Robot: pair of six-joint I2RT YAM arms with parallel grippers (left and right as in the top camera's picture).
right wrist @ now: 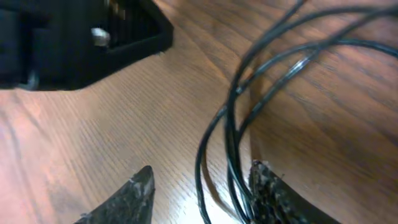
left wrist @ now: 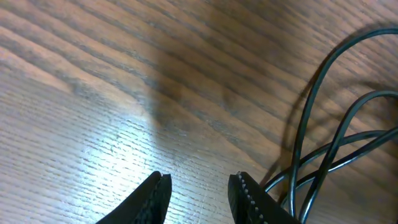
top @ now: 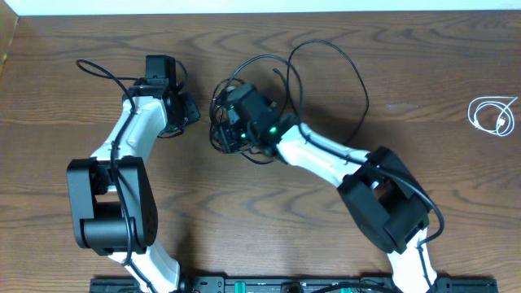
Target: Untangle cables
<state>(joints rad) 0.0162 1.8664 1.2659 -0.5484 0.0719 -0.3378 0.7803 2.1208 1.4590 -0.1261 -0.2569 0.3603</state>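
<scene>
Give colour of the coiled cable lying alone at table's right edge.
The coiled cable is white; best seen in the overhead view.

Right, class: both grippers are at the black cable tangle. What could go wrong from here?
The right gripper stands open around several strands of the black cables; closing could pinch more than one and tighten the tangle. The left gripper is open over bare table, cables beside it, so closing may catch nothing. The two grippers sit close together and might collide.

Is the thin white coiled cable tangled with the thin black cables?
No, the white cable lies alone, well apart from the black cables.
</scene>
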